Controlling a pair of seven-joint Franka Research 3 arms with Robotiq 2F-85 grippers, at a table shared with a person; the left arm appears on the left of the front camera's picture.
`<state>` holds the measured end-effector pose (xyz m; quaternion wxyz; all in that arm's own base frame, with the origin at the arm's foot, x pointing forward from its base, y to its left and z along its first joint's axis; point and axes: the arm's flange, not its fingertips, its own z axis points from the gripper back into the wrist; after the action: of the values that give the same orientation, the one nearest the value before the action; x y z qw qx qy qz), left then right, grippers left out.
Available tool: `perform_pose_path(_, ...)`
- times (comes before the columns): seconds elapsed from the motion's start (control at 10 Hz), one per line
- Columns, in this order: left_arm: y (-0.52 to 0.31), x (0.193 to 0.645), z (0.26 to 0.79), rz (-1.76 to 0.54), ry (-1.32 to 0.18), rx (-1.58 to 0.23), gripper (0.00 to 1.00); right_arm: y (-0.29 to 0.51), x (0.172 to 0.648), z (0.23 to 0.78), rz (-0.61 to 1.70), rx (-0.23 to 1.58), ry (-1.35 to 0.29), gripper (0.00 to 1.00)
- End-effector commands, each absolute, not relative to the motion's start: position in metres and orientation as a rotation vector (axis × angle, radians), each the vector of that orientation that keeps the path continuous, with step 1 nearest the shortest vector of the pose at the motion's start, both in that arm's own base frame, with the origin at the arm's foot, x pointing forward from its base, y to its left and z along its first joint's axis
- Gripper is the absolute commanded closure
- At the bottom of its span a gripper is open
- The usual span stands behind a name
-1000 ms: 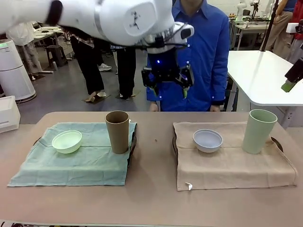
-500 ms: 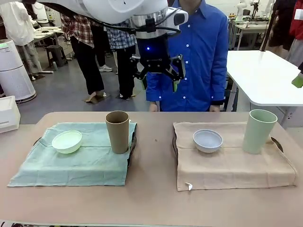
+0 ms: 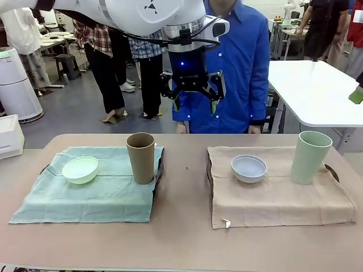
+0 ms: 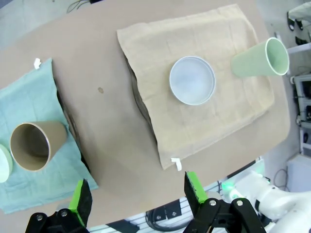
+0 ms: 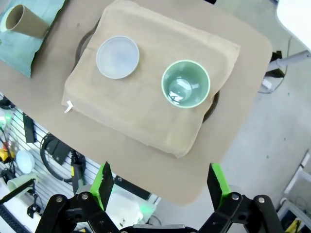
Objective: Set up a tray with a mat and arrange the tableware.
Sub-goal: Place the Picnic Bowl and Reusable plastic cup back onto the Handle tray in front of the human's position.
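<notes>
A mint green bowl and a brown cup stand on a green mat over a dark tray at the left. On the right, a white bowl and a pale green cup stand on a beige mat covering another tray. My left gripper hangs open and empty high above the table's far middle. From above, the left gripper looks down on the brown cup and white bowl. The right gripper, open and empty, is high up to the right of the pale green cup.
A person in a blue shirt stands at the far edge behind my left gripper. A white table is at the back right. Bare brown tabletop runs between the two mats and along the front.
My left gripper shifted a little left, then settled back near the middle, staying open. The right gripper's finger drew off toward the picture's right edge. The tableware has not moved.
</notes>
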<state>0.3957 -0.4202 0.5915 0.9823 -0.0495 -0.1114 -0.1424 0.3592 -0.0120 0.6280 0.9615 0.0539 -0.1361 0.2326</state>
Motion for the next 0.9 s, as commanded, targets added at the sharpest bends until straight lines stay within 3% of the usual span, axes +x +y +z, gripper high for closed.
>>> perform_pose_path(0.0,-0.4180,0.3964,0.5940,-0.290,-0.234,-0.107,0.00,-0.0088,0.3608,0.6262,0.449,0.080,-0.276,0.00)
perform_pose_path(0.8,-0.4199,0.3963,0.5927,-0.285,-0.226,-0.101,0.00,-0.0119,0.3592,0.6280,0.470,0.109,-0.276,0.00)
